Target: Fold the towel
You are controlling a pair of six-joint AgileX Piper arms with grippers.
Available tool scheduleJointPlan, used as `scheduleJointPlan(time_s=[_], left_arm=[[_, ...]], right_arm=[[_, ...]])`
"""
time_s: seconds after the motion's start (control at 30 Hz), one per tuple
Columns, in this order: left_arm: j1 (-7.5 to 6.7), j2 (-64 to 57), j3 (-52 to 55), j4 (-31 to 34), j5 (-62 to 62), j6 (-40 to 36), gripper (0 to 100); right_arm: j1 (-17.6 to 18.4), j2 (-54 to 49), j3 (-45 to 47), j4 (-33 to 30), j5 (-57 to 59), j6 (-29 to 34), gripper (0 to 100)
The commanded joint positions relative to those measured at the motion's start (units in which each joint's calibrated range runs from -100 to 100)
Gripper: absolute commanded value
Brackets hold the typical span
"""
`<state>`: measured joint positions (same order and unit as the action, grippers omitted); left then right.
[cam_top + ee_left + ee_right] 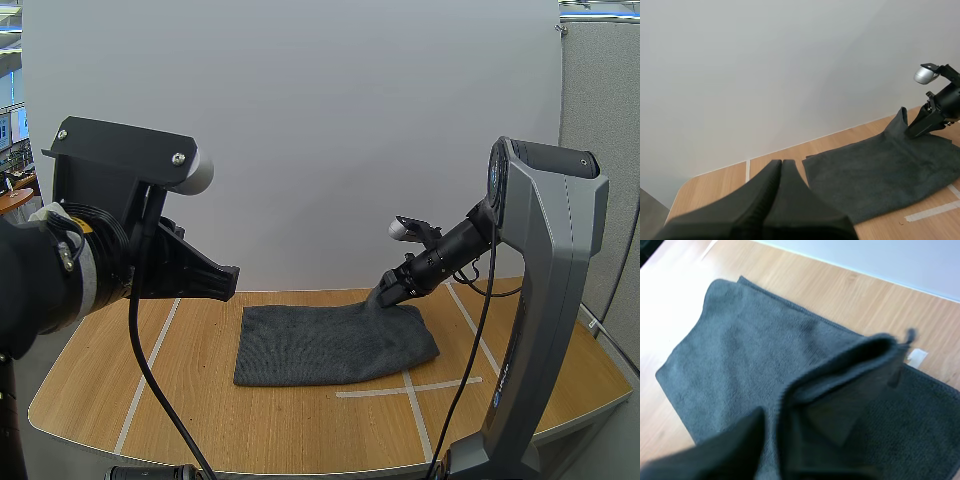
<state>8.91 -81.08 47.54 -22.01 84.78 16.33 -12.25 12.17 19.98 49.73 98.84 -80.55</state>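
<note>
A dark grey towel lies flat on the wooden table, with its far right corner lifted. My right gripper is shut on that raised corner, pulling it up off the table. In the right wrist view the pinched towel folds over between the fingers, the rest spreading flat beneath. My left gripper hangs above the table's left side, well clear of the towel, its fingers lying together as one dark wedge. The left wrist view also catches my right gripper holding the peaked corner.
White tape lines mark the tabletop near the towel's front right edge and along the left side. A white wall stands behind the table. Bare wood lies in front of and left of the towel.
</note>
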Motion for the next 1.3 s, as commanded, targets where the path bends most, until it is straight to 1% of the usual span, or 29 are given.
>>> scheduleJointPlan(time_s=[0.0, 0.1, 0.33, 0.5, 0.83, 1.07, 1.27], left_arm=[[-0.46, -0.2, 0.4, 0.7, 0.6, -0.6, 0], [-0.55, -0.2, 0.4, 1.9, 0.6, -0.6, 0], [-0.55, -0.2, 0.4, 1.9, 0.6, -0.6, 0], [-0.55, -0.2, 0.4, 1.3, 0.6, -0.6, 0], [-0.55, -0.2, 0.4, 0.9, 0.6, -0.9, 0], [-0.55, -0.2, 0.4, 0.9, 0.6, -0.9, 0], [-0.55, -0.2, 0.4, 0.9, 0.6, -0.9, 0]], right_arm=[[-0.9, -0.9, 0.0, -1.6, 1.2, 2.3, 100], [-2.3, -1.1, 0.0, -2.4, -1.4, 2.3, 100], [-5.8, -1.1, 0.0, -4.8, -6.9, 2.1, 100], [-6.8, 0.3, 0.0, -5.0, -8.2, 2.0, 100], [-6.9, 8.1, 0.2, -4.0, -10.4, 1.5, 100], [-6.9, 9.8, 0.2, -2.2, -10.4, 0.4, 100], [-6.7, 11.3, 0.2, -0.6, -4.3, 0.4, 100]])
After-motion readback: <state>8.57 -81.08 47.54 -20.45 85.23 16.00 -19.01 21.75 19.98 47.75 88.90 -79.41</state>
